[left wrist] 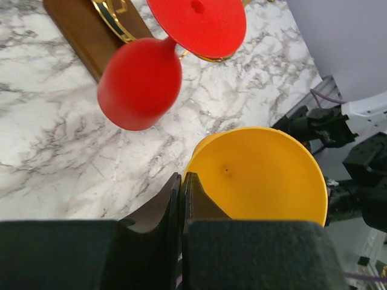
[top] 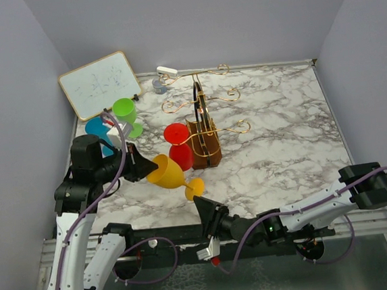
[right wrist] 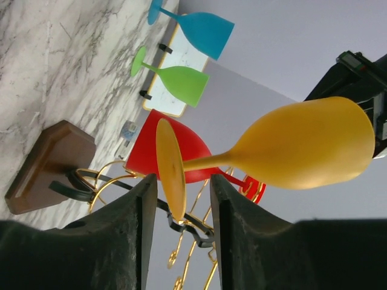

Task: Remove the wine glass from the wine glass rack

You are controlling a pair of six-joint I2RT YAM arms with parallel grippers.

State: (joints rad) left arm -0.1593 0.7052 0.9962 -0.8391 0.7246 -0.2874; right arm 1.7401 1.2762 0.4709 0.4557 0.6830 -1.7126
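A yellow wine glass hangs tilted in the air in front of the wine glass rack, away from its gold wire arms. My left gripper is shut on the bowl's rim, its fingers pinching the yellow wall. My right gripper is open just under the foot. In the right wrist view the yellow foot stands between the spread fingers, apparently touching neither. A red wine glass hangs upside down on the rack.
A green glass and a blue glass stand at the back left, in front of a small whiteboard. The rack's gold arms reach out to the left and right. Grey walls close in three sides of the marble table.
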